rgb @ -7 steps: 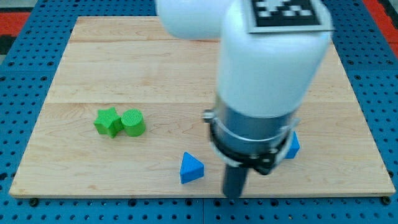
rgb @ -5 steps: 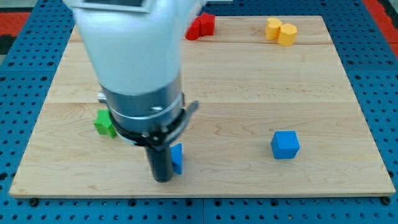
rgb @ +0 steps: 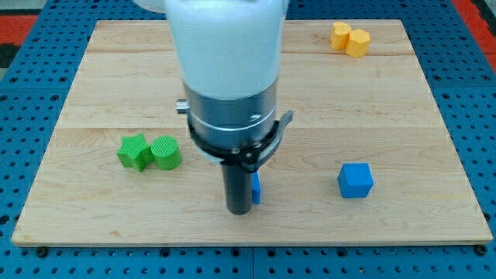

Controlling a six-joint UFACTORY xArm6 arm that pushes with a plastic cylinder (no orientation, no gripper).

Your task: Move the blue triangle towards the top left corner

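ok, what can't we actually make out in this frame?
- Blue triangle, camera view: only a sliver shows at the view's right of my tip; the rod hides the rest, so its shape and contact cannot be told.
- Board's top middle: the arm's white body covers it.
- Yellow blocks: too small for exact shapes.

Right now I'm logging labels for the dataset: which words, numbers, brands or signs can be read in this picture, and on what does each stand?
None: no readable text shows in this view.
The white and grey arm housing shows no print.
The light wooden board is bare of writing.
The green star block, green cylinder block, blue cube and yellow blocks carry no marks.
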